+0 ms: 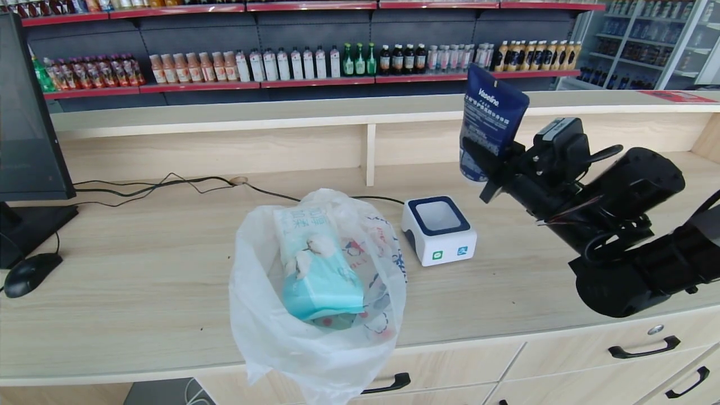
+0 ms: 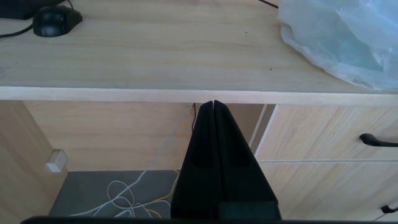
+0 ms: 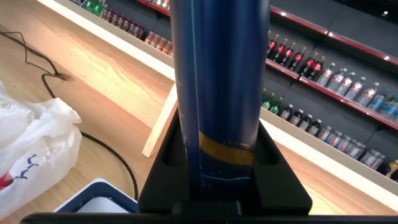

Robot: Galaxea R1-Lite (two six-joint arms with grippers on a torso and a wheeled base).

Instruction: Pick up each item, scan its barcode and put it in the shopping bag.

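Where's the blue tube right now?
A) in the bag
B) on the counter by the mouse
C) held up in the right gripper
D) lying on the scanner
C: the right gripper is shut on the blue tube, holding it in the air clear of the scanner and the bag.

R gripper [image 1: 494, 166] raised, clamping tube [image 1: 491, 118], L gripper [image 2: 213, 112] closed, low

Looks from head height forward and down over the counter [image 1: 140, 292] toward the drink shelves [image 1: 315, 83]. From the left wrist, sits low before the counter's front edge, facing it, sharing the shopping bag [image 1: 264, 337] and mouse [image 1: 31, 273] with the head view. From the right wrist, peers close past the blue pouch [image 3: 217, 74] at the shelves, sharing the scanner [image 1: 439, 228].
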